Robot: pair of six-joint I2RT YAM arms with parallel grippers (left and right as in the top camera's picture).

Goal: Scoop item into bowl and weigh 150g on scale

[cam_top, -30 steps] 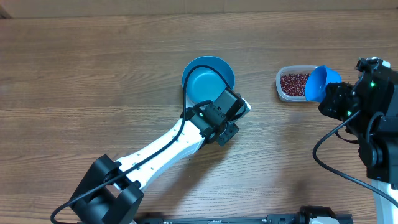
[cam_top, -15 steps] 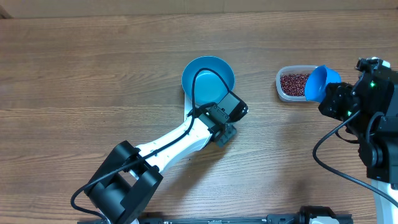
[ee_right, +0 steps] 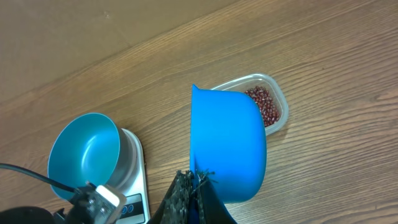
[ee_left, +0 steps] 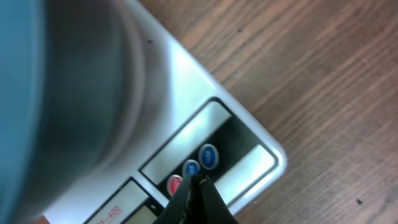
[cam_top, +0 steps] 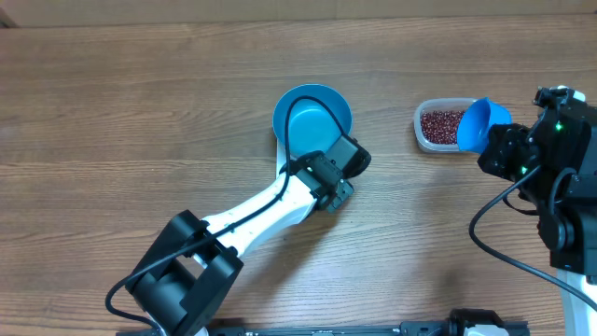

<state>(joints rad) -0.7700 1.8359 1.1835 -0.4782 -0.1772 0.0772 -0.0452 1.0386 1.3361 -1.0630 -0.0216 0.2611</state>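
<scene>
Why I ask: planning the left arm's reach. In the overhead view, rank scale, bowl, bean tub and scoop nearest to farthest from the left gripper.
1. scale: directly under the left gripper.
2. bowl: just beyond, on the scale.
3. bean tub: far right.
4. scoop: beyond the tub, in the right gripper.

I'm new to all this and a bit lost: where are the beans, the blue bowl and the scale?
beans [cam_top: 443, 122], overhead view, middle of the heap.
blue bowl [cam_top: 312, 93], overhead view, far inner wall.
scale [ee_left: 239, 142], left wrist view, dark button panel.
</scene>
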